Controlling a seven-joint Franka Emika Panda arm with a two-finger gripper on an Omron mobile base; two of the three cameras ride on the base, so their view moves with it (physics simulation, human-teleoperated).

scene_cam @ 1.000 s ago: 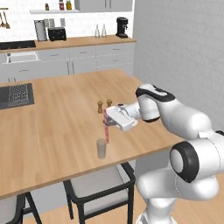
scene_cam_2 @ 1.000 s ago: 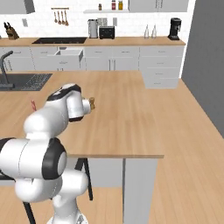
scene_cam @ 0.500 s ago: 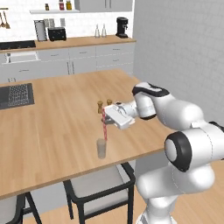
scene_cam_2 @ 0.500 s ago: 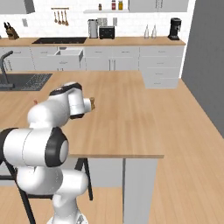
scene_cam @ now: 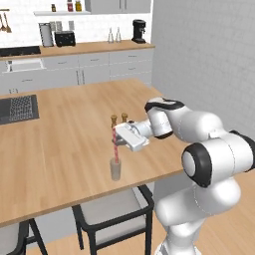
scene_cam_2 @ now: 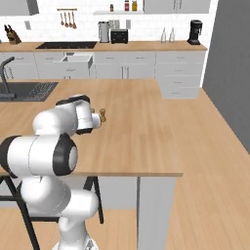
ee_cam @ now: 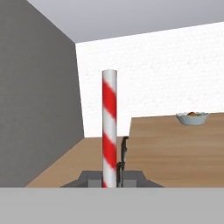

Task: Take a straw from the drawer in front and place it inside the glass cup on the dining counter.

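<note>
The red-and-white striped straw (scene_cam: 115, 145) stands upright with my gripper (scene_cam: 118, 134) shut on its upper part. Its lower end dips into the mouth of the clear glass cup (scene_cam: 115, 170), which stands near the front edge of the light wood dining counter (scene_cam: 60, 142). In the hand view the straw (ee_cam: 109, 127) rises straight up from between the fingertips of the gripper (ee_cam: 109, 178). The drawer (scene_cam_2: 76, 59) stands pulled open in the grey cabinets at the back, and it also shows at the far left (scene_cam: 22, 64). In the right base view my own arm hides the hand.
Two small brown shakers (scene_cam: 119, 118) stand just behind the gripper, one of them visible from the right (scene_cam_2: 102, 114). A dark inset sink (scene_cam: 18, 107) lies at the counter's left. A black-framed chair (scene_cam: 113, 211) sits under the front edge. A bowl (ee_cam: 192, 118) rests far off on the counter.
The hand has edged slightly left with the straw, which stays upright over the cup. The cup and the shakers have not moved.
</note>
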